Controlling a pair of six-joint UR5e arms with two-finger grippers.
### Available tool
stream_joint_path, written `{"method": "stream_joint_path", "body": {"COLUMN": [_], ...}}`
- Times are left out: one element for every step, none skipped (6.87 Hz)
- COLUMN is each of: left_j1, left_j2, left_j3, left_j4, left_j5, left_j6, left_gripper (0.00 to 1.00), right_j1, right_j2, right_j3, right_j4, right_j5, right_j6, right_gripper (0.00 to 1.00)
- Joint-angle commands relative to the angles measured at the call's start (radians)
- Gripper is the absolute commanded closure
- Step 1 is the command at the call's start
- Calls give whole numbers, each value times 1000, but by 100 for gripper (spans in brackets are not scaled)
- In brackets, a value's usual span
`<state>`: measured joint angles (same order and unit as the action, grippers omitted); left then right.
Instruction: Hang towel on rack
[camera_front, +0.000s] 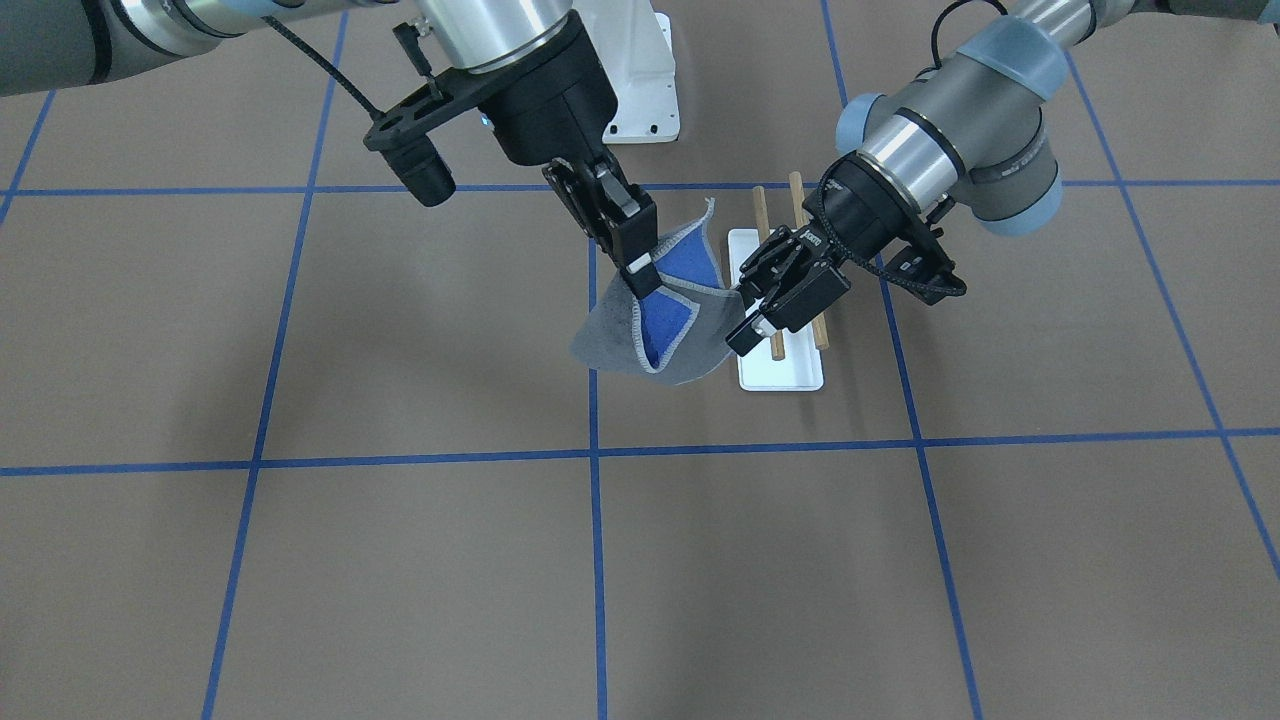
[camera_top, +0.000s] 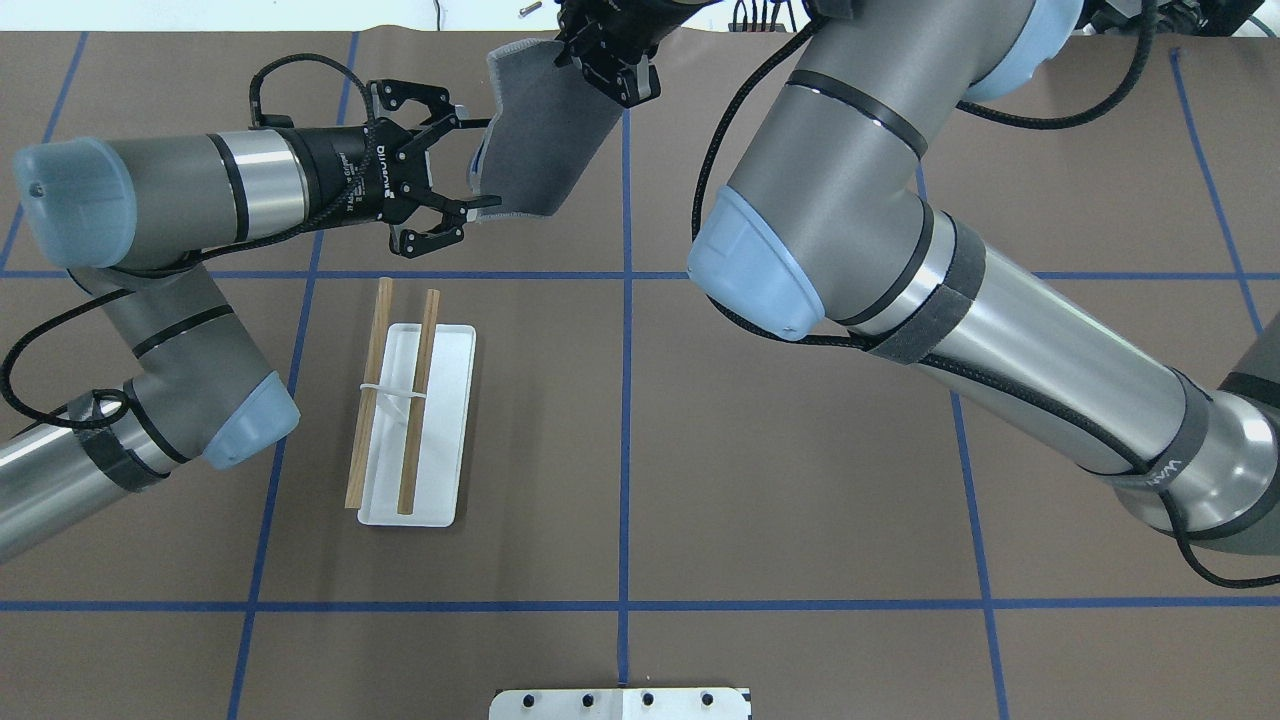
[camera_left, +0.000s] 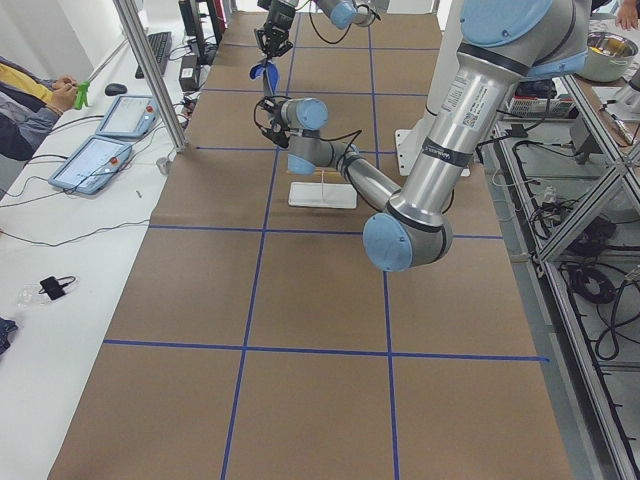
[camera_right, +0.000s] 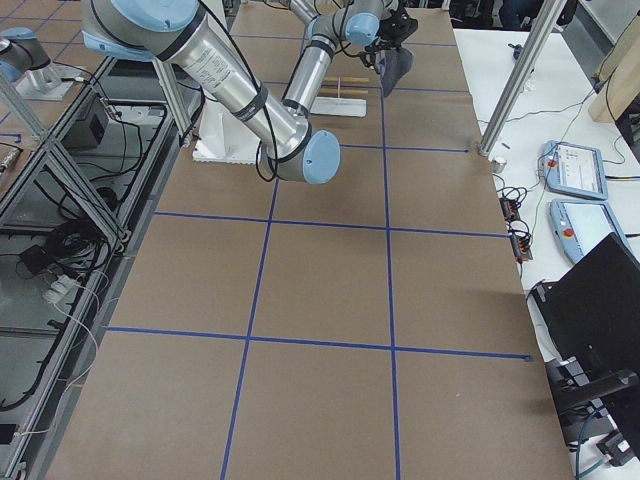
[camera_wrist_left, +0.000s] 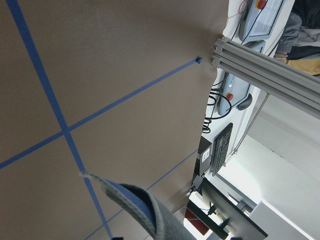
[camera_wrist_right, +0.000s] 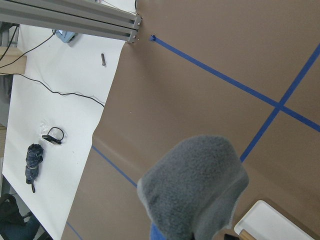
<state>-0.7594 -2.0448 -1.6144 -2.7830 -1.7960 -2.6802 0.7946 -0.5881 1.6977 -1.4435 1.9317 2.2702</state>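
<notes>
One towel (camera_top: 540, 130) hangs pinched in the right tool (camera_front: 642, 275) near the surface's (camera_top: 800, 500) operator-side edge; the left tool (camera_top: 490, 163) gapes beside it. One rack (camera_top: 450, 420), two dowels (camera_top: 368, 400), one pedestal (camera_top: 620, 703).

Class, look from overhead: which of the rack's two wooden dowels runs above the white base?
The dowel nearer the table's middle. The other dowel, toward the robot's left, appears just outside the base along its edge.

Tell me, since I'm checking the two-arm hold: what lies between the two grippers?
Only the towel: the right gripper pinches one corner, and the opposite edge reaches into the open left gripper. The front-facing view shows it best.
</notes>
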Motion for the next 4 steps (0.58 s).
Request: {"method": "stream_joint_path", "body": {"left_j1": [0,0,0,0], "left_j2": [-1,-1,3,14], "left_j3": [2,2,2,4], "left_j4": [-12,-12,-26,-53], "left_j5": [1,1,0,0], "left_j6": [-3,5,37,113], "left_gripper": [80,100,100,100], "right_j1": [-2,-2,-2,-3], "right_j2": [-9,-9,-15,-28], "right_j3": [19,19,20,40], "right_j4": [0,0,0,2], "right_j5": [3,3,3,0], "right_j6": [3,-1,-15,-18], "right_gripper": [100,100,64,1]}}
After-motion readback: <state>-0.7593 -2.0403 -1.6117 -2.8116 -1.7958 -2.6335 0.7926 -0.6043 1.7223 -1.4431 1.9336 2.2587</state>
